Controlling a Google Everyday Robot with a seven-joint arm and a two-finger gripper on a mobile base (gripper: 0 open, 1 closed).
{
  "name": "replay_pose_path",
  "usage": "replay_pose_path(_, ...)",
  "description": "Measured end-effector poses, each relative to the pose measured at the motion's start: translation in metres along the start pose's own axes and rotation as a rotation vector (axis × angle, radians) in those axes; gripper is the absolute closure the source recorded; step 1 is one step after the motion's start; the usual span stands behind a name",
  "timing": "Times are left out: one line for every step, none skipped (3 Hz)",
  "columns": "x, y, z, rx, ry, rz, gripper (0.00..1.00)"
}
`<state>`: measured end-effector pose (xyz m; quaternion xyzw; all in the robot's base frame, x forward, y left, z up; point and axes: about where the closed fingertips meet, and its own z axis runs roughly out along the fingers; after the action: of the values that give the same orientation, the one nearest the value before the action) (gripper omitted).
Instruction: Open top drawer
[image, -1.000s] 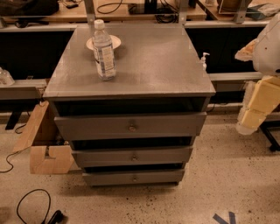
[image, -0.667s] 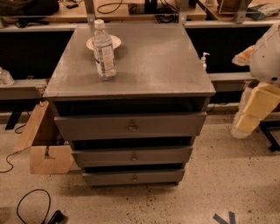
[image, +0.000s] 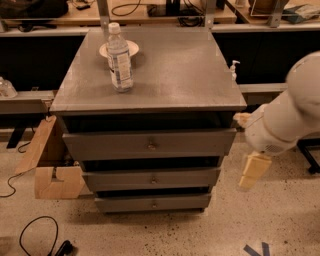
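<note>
The grey cabinet stands in the middle of the camera view with three drawers stacked in its front. The top drawer is the widest and tallest, with a small round knob at its centre. A dark gap shows between its front and the cabinet top. The two narrower drawers sit below it. My gripper, cream-coloured on a white arm, hangs to the right of the cabinet, level with the middle drawer. It is apart from the knob and touches nothing.
A clear water bottle and a white plate stand on the cabinet top at the back left. A cardboard box lies left of the cabinet, with a black cable on the floor. Workbenches run behind.
The arm has swung in from the right edge toward the cabinet's right side, and the gripper has come lower and closer to the drawers. The drawers have not moved.
</note>
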<state>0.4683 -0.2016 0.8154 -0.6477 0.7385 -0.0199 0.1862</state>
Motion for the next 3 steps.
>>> replay_pose_path(0.006, -0.013, 0.064, 0.048, 0.029, -0.102, 0.0)
replay_pose_path(0.008, -0.032, 0.108, 0.098, 0.064, -0.171, 0.0)
replay_pose_path(0.005, -0.046, 0.131, 0.127, 0.105, -0.224, 0.0)
